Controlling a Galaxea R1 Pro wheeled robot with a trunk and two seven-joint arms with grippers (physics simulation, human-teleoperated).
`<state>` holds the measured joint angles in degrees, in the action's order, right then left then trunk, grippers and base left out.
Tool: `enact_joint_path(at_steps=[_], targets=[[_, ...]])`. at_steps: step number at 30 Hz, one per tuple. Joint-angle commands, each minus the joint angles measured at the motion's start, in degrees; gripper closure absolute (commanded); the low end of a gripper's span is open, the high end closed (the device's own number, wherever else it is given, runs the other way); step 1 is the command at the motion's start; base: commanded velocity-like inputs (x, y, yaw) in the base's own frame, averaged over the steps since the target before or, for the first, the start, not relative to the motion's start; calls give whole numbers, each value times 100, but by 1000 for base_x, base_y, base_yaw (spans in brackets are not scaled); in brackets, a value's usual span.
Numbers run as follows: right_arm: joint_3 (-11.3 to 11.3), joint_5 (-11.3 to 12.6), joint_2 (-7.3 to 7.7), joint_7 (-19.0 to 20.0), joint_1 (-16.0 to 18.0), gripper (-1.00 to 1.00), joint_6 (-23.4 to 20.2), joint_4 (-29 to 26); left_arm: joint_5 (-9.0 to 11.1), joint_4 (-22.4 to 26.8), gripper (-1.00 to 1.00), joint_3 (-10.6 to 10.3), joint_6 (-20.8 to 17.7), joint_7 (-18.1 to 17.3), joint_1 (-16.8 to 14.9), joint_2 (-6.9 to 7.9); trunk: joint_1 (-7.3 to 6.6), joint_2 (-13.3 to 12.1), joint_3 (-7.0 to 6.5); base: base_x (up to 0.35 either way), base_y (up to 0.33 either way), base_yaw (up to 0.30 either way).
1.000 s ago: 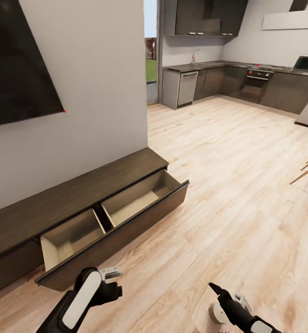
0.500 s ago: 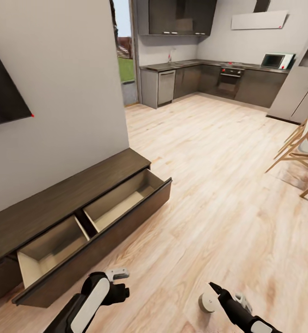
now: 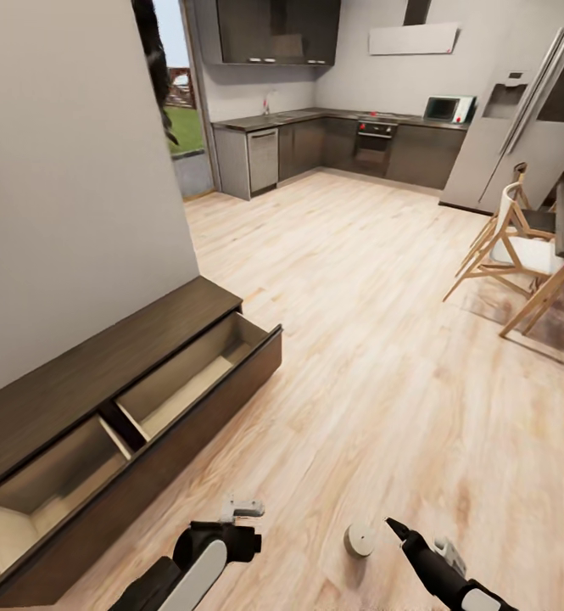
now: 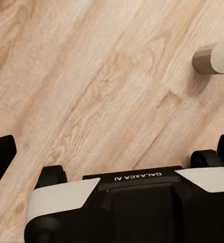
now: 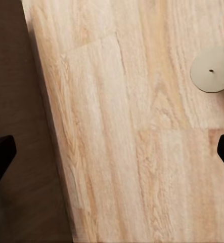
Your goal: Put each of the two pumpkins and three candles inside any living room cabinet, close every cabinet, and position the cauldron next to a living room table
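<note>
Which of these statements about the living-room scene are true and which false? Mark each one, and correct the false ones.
1. The cabinet has two drawers pulled open. True.
2. A candle stands on the cabinet top. False: it is on the wooden floor, between the two arms.
3. The open drawers hold two pumpkins. False: the parts of their pale insides in view look empty.
4. The right end effector grips the candle. False: it is beside the candle, holding nothing.
5. A kitchen lies beyond the floor. True.
</note>
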<state>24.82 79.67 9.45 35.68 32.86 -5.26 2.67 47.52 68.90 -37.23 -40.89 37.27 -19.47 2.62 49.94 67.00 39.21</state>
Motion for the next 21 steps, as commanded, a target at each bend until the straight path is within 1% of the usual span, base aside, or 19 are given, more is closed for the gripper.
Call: enact_joint_path(at_steps=[1,2,4,6,7,8,10,11,12,14,15,17,18,20,21], targets=[[32,60,0,31,10,-100,-27,23,-5,83,-100,-44,134,1,-3,63,0,3,5,0,0,-281],[32,59,2,14,10,-100,-10,21,-117,298,-100,-75,335,-167,21,195,0,3,5,0,0,-281],[32,58,0,-4,10,-100,1,17,-244,686,-100,-127,506,-455,44,437,0,3,5,0,0,-281],[32,58,0,-12,10,-100,5,15,-282,968,-100,-162,578,-875,57,712,0,3,5,0,0,-281],[32,58,-2,-13,10,-100,6,15,-284,1014,-100,-165,596,-1165,57,804,0,3,5,0,0,-281],[32,58,-3,-15,10,-100,7,14,-292,1015,-100,-156,607,-1501,57,865,0,3,5,0,0,-281],[32,58,-4,-16,10,-100,7,14,-321,849,-100,-130,618,-2190,45,935,0,3,5,0,0,-281],[32,58,-4,-16,10,-100,7,14,-326,764,-100,-124,622,-2341,37,943,0,3,5,0,0,-281],[32,58,-4,-16,10,-100,9,14,-359,540,-100,-115,627,-2588,22,944,0,3,5,0,0,-281],[32,58,-4,-17,10,-100,12,14,-507,70,-100,-97,643,-2848,-2,907,0,3,5,0,0,-281],[32,58,-4,-17,10,-100,13,14,-563,-34,-100,-91,650,-2883,-10,891,0,3,5,0,0,-281],[32,58,-4,-17,10,-100,13,14,-833,-352,-100,-66,737,-2956,-70,802,0,3,5,0,0,-281],[32,58,-4,-17,10,-100,14,14,-989,-523,-100,-44,832,-2966,-100,739,0,3,5,0,0,-281],[32,58,-4,-17,10,-100,19,14,-1269,-928,-100,80,1081,-2900,-166,582,0,3,5,0,0,-281],[32,58,-4,-17,10,-100,26,14,-1329,-1045,-100,123,1147,-2863,-186,533,0,3,5,0,0,-281]])
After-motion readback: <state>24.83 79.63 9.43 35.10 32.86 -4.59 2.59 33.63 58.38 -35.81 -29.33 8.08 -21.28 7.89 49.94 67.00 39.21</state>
